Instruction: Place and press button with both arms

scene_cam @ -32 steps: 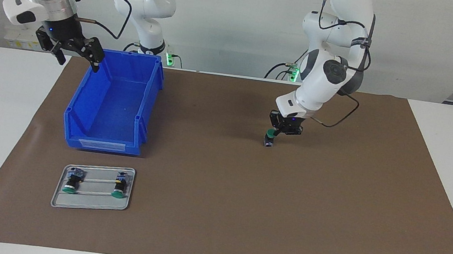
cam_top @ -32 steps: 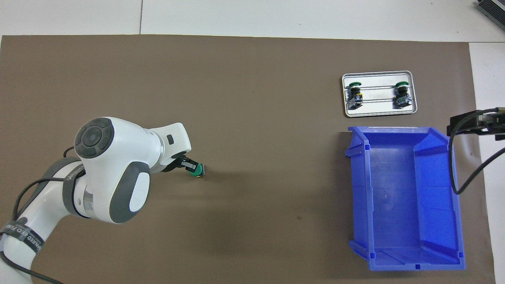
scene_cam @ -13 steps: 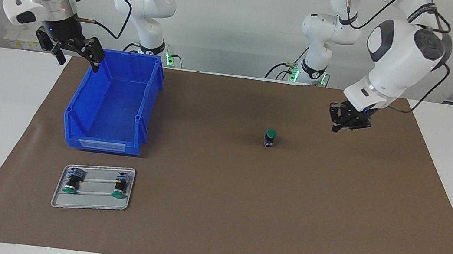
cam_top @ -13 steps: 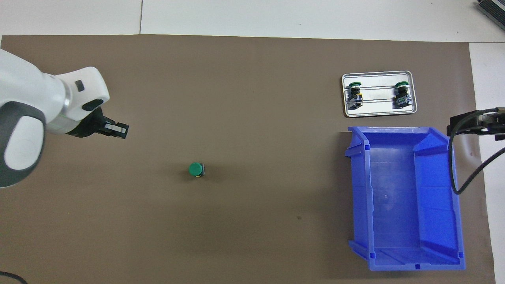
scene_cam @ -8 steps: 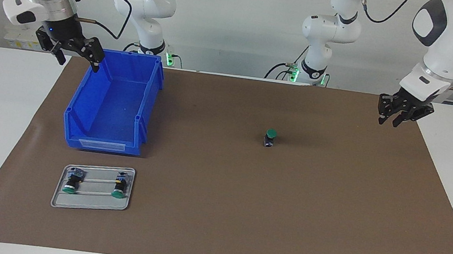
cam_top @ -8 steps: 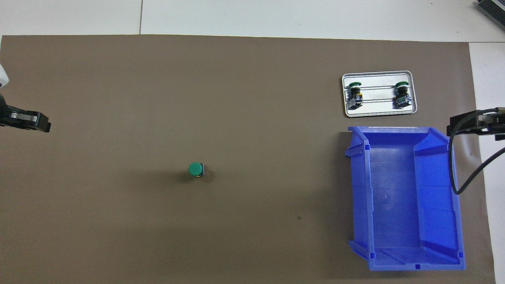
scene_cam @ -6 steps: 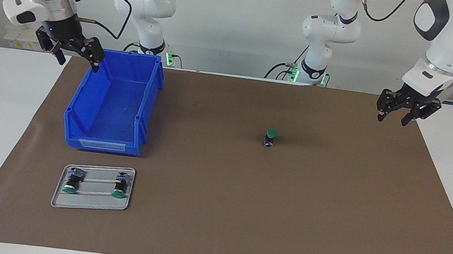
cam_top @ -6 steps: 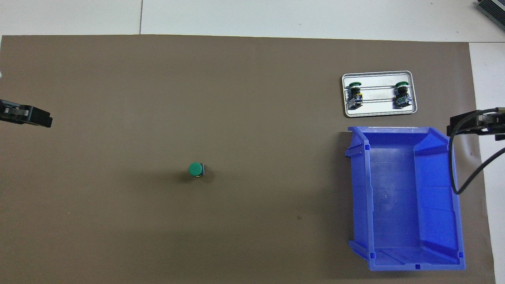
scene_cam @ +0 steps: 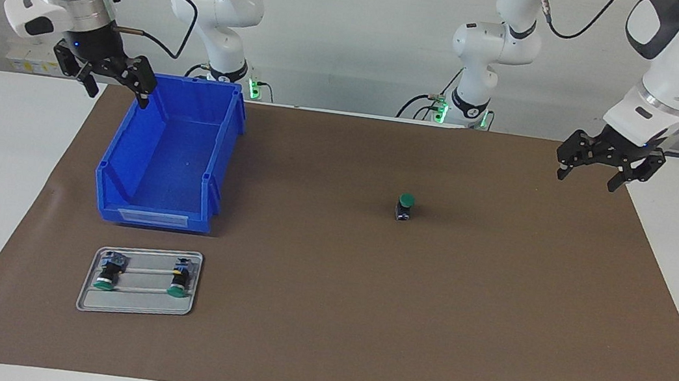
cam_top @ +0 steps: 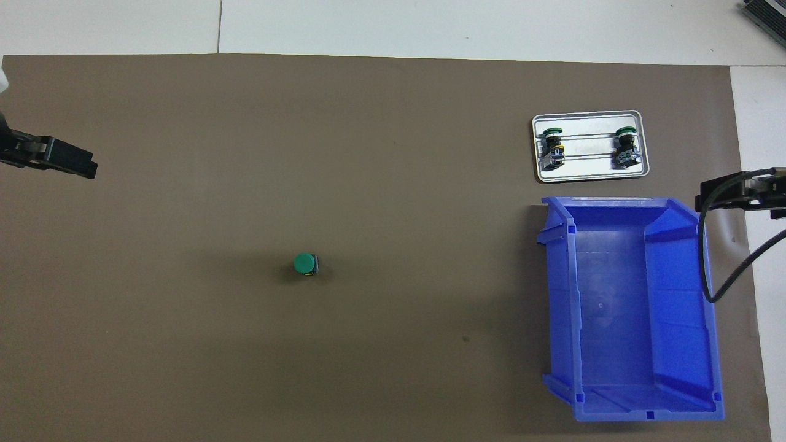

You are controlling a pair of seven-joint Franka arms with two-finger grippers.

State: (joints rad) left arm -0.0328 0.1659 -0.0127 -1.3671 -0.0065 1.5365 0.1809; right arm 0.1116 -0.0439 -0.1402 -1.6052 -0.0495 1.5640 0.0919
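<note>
Button: The button (scene_cam: 404,207) stood upright on the brown mat (scene_cam: 493,316), a bit right of the middle of the facing view. Its green cap pointed up. Nothing touched it.

How it would handle: It looked small, light and hard. The cap looked smooth and round, so it could slip. It looked tall for its little base, so a push from the side might tip it over.

Where to take hold: The black body under the cap looked like the best place to pinch. A press would best come straight down on the green cap.

Left gripper: The left gripper (scene_cam: 602,165) hung in the air over the mat's edge in the upper right of the facing view. Its fingers were spread apart and held nothing.

Right gripper: The right gripper (scene_cam: 111,74) hung at the upper left of the facing view, over the corner of the blue bin (scene_cam: 136,190). Its fingers were apart and empty too. That arm was waiting.

Other things: A grey tray (scene_cam: 134,308) lay at the lower left of the facing view, just below the bin. Two more buttons (scene_cam: 177,280) lay on their sides in it.

In the way: Nothing stood close to the button. The bin and tray were well apart from it.
</note>
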